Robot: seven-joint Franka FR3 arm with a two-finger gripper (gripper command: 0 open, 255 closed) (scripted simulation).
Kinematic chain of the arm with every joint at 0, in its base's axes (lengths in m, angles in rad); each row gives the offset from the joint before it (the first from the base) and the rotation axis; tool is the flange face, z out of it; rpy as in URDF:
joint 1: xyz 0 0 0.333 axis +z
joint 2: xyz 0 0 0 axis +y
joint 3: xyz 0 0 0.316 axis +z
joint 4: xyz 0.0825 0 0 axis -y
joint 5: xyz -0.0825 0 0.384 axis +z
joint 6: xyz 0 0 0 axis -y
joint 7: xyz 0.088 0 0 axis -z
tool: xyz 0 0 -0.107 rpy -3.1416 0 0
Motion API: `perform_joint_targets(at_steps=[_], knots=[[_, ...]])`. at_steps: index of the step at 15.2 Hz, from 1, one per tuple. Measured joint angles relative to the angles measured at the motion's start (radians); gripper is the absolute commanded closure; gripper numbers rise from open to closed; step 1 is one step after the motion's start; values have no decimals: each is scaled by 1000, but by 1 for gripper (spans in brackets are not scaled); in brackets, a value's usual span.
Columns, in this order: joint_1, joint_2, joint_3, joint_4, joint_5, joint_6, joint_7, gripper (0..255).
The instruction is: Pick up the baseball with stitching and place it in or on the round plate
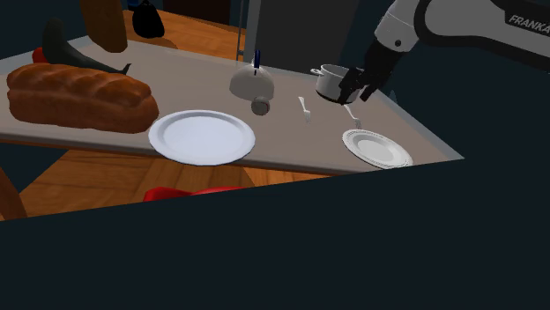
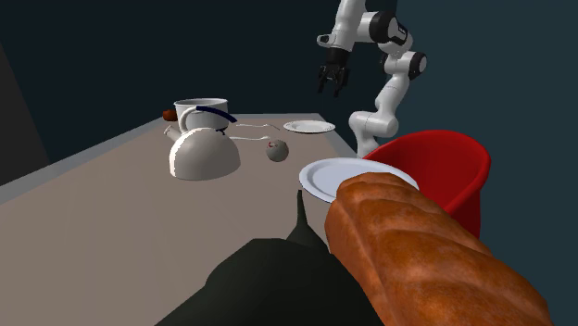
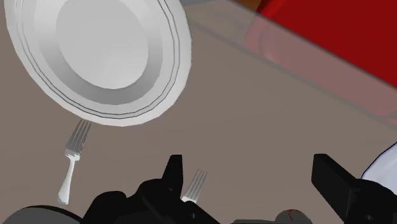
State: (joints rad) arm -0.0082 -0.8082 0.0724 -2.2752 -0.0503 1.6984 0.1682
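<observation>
The all-black two-finger hand (image 3: 249,170) is spread wide with nothing between its fingers. It hangs above the grey-brown bench (image 1: 291,132), pointing down. In the shoulder view the hand (image 1: 356,90) sits just in front of a small grey metal pot (image 1: 330,81) with a side handle.

Under it, in the wrist view, lie two silver forks, one (image 3: 70,163) just beside a small white round plate with a ridged rim (image 3: 102,57) and the other (image 3: 195,185) close to the left finger. That small plate (image 1: 377,147) lies near the bench's front edge, close to the arm.

The grey baseball with red stitching (image 2: 277,151) rests on the bench, well apart from the hand, just beside a white domed kettle with a dark blue handle (image 2: 204,152). In the shoulder view the ball (image 1: 261,106) lies between the kettle (image 1: 251,83) and a large plain white round plate (image 1: 201,136).

Farther off, a big brown loaf of bread (image 1: 79,97) lies by the large plate, with a black curved object (image 1: 69,55) behind it. A red chair (image 2: 445,165) stands beside the bench.
</observation>
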Motion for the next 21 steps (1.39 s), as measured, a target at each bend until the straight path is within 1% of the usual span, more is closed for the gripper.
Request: perform_joint_targets(at_steps=[1,3,7,12,17,21], knots=[[0,0,0,0,0,0,0,0],[-3,45,10,16,-2,24,10,0],[-12,179,45,72,-11,84,48,0],[-22,381,106,183,-35,145,122,0],[-34,591,147,337,-86,170,181,0],[-29,758,177,479,-140,165,237,0]])
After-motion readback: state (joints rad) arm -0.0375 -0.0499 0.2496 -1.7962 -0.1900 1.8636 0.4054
